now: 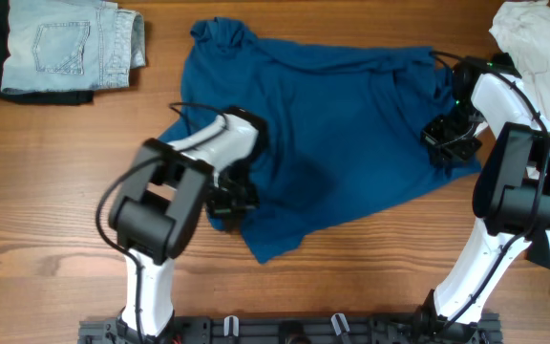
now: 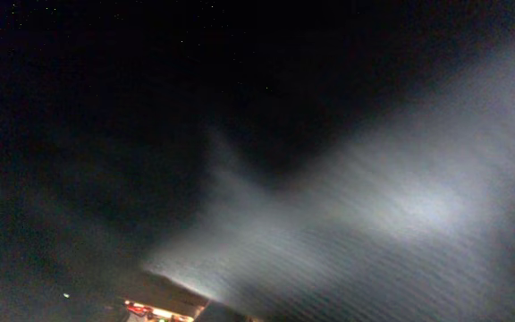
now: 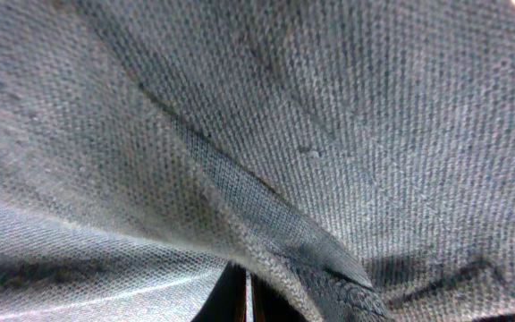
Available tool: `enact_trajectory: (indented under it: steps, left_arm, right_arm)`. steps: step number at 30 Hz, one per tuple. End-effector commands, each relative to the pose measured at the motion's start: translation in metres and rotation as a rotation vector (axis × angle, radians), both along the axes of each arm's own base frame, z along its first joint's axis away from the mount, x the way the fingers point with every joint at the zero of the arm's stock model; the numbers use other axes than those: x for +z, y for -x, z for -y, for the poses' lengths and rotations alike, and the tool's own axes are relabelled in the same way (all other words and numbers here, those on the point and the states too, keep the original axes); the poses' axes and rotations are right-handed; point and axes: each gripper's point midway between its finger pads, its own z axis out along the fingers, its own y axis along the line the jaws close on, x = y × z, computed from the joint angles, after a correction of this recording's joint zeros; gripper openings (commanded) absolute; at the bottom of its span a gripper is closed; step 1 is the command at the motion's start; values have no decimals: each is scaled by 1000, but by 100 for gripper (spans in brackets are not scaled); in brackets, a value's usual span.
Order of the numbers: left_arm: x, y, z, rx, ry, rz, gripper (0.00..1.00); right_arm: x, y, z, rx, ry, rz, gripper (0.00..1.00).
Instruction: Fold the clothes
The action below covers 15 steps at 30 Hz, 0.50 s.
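Wooden planks of the table (image 1: 370, 277) run side to side under everything, warm brown and bare toward the near edge. Spread across the middle, toward the far side, lies the blue top (image 1: 342, 124), rumpled and not flat. Its neck end is bunched up at the far left, and one lower corner tapers to a point toward the near edge of the table.

The left end effector (image 1: 229, 201) is down on the near left edge of the blue top, its dark tip pressed into the cloth. From above I cannot tell whether its fingers are apart or closed on anything. Its own camera gives only a dark, blurred stretch of fabric.

The right end effector (image 1: 447, 139) sits at the right edge of the top, where the cloth gathers into a few creases against it. Its camera is filled with close knit weave and one raised fold running across, so I cannot tell its grip either.

Off at the far left corner rests a folded denim piece (image 1: 65, 43), well apart from the top. A white garment (image 1: 542, 48) is heaped at the far right, just beyond the right arm.
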Motion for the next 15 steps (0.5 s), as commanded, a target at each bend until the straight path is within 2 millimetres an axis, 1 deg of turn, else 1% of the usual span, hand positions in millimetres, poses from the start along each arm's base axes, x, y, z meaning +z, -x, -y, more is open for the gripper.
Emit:
enact_trajectory:
  steps: [1, 6, 8, 12, 15]
  left_arm:
    - [6, -24, -33, 105, -35, 87, 4]
    - [10, -45, -58, 213, -11, 154, 4]
    - [14, -54, -65, 238, 6, 195, 4]
    - [27, -76, -79, 278, 23, 315, 4]
    - [39, -92, -94, 332, 35, 408, 4]
  right_arm:
    - [-5, 22, -2, -12, 38, -84, 4]
    - [-18, 42, -20, 18, 37, -142, 4]
    - [-24, 56, -28, 19, 42, -182, 4]
    - [-29, 76, -41, 23, 54, -234, 4]
    - [-29, 88, -47, 46, 55, -251, 4]
